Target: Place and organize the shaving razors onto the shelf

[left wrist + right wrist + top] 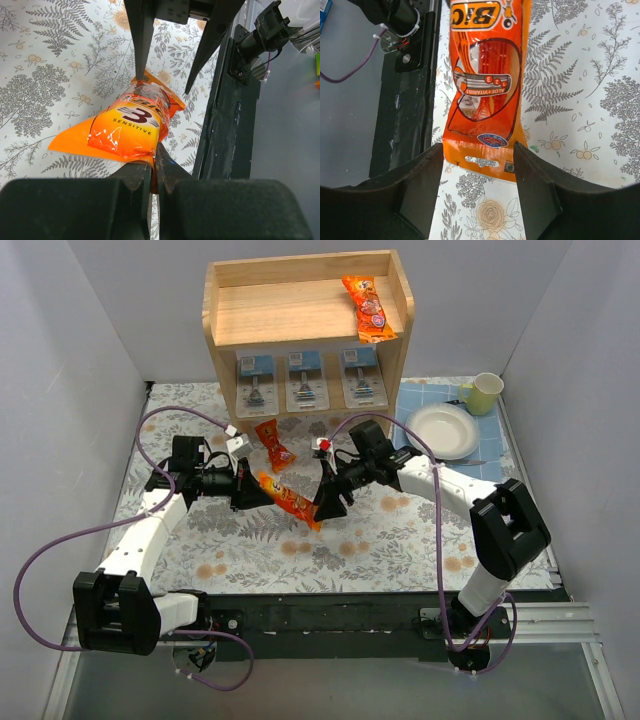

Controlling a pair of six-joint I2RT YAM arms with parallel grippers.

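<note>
An orange packet printed "BIC 3 Sensitive" [285, 498] hangs above the floral cloth between my two grippers. My left gripper [254, 493] is shut on one end of it [135, 125]; its jaws [155, 170] pinch the packet's edge. My right gripper [322, 510] is open, with its fingers on either side of the packet's other end [485, 85] and its jaws [479, 150] not closed. Three blue-card blister packs [306, 378] stand in a row on the lower tier of the wooden shelf [300, 320]. One orange packet [368, 308] lies on the top tier, and another [273, 444] lies on the cloth.
A white plate [443, 430] and a pale green cup [484, 392] sit at the back right, with cutlery beside the plate. A small red-and-white object [323, 445] is fixed to my right gripper. The black table edge [225, 125] runs close to the packet.
</note>
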